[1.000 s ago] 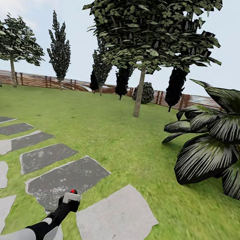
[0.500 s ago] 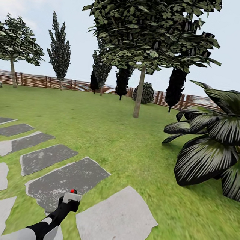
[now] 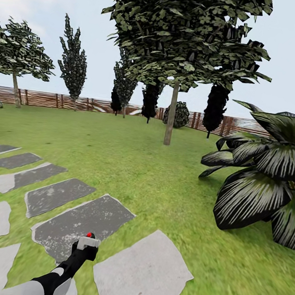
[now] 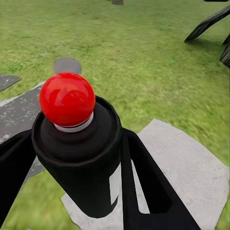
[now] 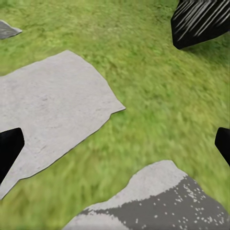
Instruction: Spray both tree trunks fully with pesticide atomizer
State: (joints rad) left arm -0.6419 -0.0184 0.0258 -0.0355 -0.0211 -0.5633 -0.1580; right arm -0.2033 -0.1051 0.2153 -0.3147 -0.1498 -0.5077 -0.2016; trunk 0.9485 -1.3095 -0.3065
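The far tree (image 3: pixel 21 54) stood by the fence (image 3: pixel 56 100) at the left. Low over the stepping stones (image 3: pixel 79 222), the left pincer (image 3: pixel 85 247) was clenched on the pesticide atomizer (image 4: pixel 79 143), its red dot (image 4: pixel 67 99) on top. The nearer tree's trunk (image 3: pixel 171 113) rose mid-lawn. A palm (image 3: pixel 267 177) spread at right. The right pincer (image 5: pixel 115 148) was released, fingertips (image 5: pixel 9 148) wide apart above grass.
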